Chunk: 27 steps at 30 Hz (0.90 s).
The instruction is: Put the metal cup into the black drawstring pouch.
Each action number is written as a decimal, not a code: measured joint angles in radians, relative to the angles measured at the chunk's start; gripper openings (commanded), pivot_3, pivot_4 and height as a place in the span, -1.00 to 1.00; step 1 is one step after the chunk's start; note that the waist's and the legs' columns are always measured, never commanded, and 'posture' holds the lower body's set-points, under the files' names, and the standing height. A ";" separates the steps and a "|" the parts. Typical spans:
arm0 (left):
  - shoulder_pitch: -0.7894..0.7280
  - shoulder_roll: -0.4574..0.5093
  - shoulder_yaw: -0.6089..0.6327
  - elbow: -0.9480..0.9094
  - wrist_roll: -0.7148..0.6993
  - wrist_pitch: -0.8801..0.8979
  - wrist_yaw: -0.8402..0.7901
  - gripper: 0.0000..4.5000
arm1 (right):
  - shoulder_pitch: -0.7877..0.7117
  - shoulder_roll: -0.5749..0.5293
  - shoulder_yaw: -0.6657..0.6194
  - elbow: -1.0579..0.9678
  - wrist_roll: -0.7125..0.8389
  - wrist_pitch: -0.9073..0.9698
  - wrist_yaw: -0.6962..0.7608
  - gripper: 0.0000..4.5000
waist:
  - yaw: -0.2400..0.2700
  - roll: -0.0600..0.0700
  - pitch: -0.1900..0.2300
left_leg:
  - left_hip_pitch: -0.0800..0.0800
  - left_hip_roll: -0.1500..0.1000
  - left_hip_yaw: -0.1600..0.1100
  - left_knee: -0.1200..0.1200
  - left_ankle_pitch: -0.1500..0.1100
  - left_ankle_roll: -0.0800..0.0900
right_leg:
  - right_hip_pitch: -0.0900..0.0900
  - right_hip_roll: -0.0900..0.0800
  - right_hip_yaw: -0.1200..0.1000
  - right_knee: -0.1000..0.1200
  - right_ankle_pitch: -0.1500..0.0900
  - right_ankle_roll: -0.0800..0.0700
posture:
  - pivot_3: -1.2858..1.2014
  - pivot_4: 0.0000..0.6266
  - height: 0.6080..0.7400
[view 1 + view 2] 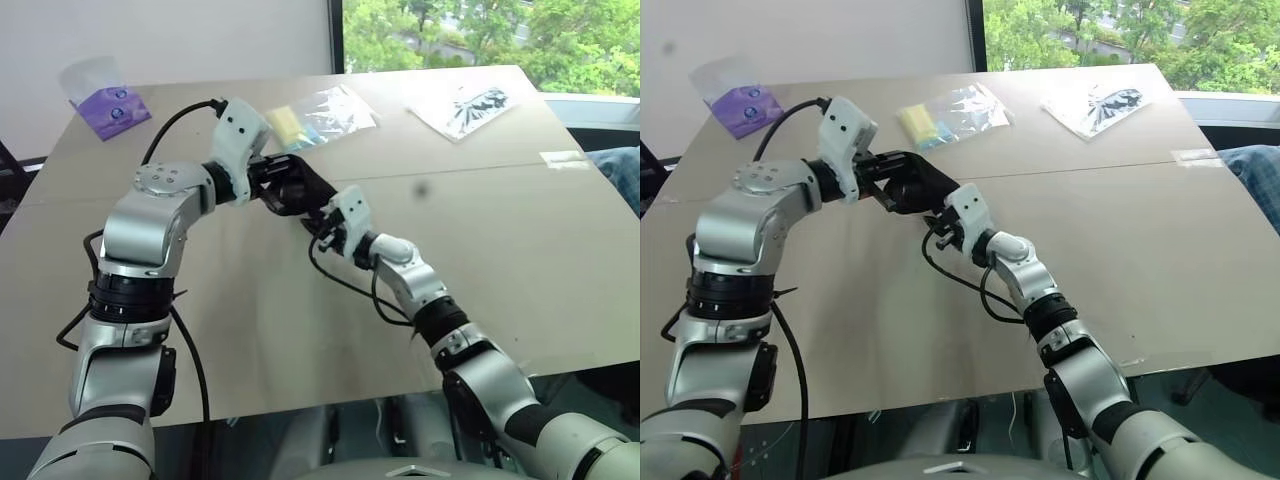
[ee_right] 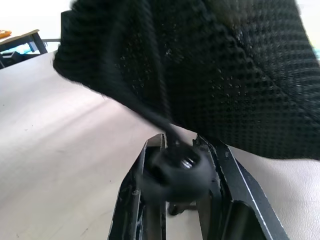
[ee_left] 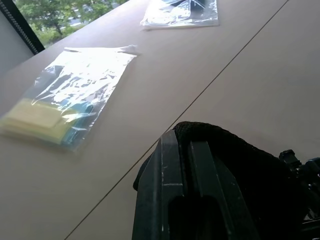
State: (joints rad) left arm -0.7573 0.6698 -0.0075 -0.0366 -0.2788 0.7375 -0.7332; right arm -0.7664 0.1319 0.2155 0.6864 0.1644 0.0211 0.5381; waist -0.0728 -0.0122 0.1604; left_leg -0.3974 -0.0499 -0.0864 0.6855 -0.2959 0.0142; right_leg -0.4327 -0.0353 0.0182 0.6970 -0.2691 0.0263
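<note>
Hanging between the two black fingers of the right gripper (image 2: 175, 172), a round black cord stopper sits closest to the lens in the right wrist view, its cord running up into the black drawstring pouch (image 2: 215, 65). The jaws are still part open around that stopper, not on the fabric itself. The pouch hangs in the air above the table (image 1: 500, 250), held from the other side by the left gripper (image 1: 268, 185), whose jaws are pressed together on the fabric; in the left wrist view the mesh cloth bulges around the fingers (image 3: 172, 200). The metal cup cannot be made out; whether it already sits inside the pouch cannot be told from these views.

Judging by its sag and its open weave, the pouch is light and limp and will fold wherever it is not supported, so the firm places to hold are the rim of the mouth and the hard stopper. The cord looks thin and likely to slip through a loose pinch.

Farther back on the table lie a clear bag with yellow contents (image 1: 300, 122), a clear bag with black contents (image 1: 470, 108) and a purple packet (image 1: 112, 108), all well apart from the arms.
</note>
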 measured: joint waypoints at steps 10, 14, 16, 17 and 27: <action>-0.021 -0.024 0.001 0.009 0.001 -0.004 0.023 -1.00 | 0.001 0.000 -0.004 -0.078 0.053 0.023 0.026 -0.97 | 0.000 0.000 0.000 | 0.000 0.000 0.000 0.000 0.000 0.000 | 0.000 0.000 0.000 0.000 0.000 0.000 | 0.03 -0.52 1.00; -0.021 -0.034 0.007 0.025 0.000 -0.004 0.043 -1.00 | 0.008 -0.001 0.002 -0.166 0.087 0.065 0.047 -0.97 | 0.000 0.000 0.000 | 0.000 0.000 0.000 0.000 0.000 0.000 | 0.000 0.000 0.000 0.000 0.000 0.000 | 0.03 -0.52 1.00; -0.022 -0.038 0.014 0.041 0.000 -0.003 0.055 -1.00 | 0.043 -0.001 0.000 -0.264 0.122 0.101 0.065 -0.97 | 0.002 0.000 0.000 | 0.000 0.000 -0.001 0.000 0.000 0.000 | 0.000 0.000 0.000 0.000 0.000 0.000 | 0.03 -0.52 1.00; -0.023 -0.040 0.021 0.051 0.000 -0.003 0.063 -1.00 | 0.071 -0.002 0.000 -0.322 0.141 0.131 0.071 -0.97 | 0.003 0.000 0.000 | 0.000 0.000 -0.001 0.000 0.000 0.000 | 0.000 0.000 0.000 0.000 0.000 0.000 | 0.03 -0.52 1.00; -0.031 -0.075 0.037 0.072 -0.001 -0.002 0.085 -1.00 | 0.208 -0.135 -0.036 -0.628 0.192 0.341 0.067 -0.97 | 0.005 0.000 0.000 | 0.000 0.000 0.000 0.001 0.000 0.000 | 0.000 0.000 0.000 0.001 0.000 0.000 | 0.03 -0.52 1.00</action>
State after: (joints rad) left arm -0.7884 0.5945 0.0296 0.0353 -0.2798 0.7357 -0.6482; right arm -0.5586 -0.0029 0.1796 0.0585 0.3561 0.3619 0.6046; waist -0.0678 -0.0125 0.1602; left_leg -0.3977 -0.0500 -0.0868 0.6863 -0.2959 0.0142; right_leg -0.4328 -0.0354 0.0178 0.6976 -0.2691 0.0264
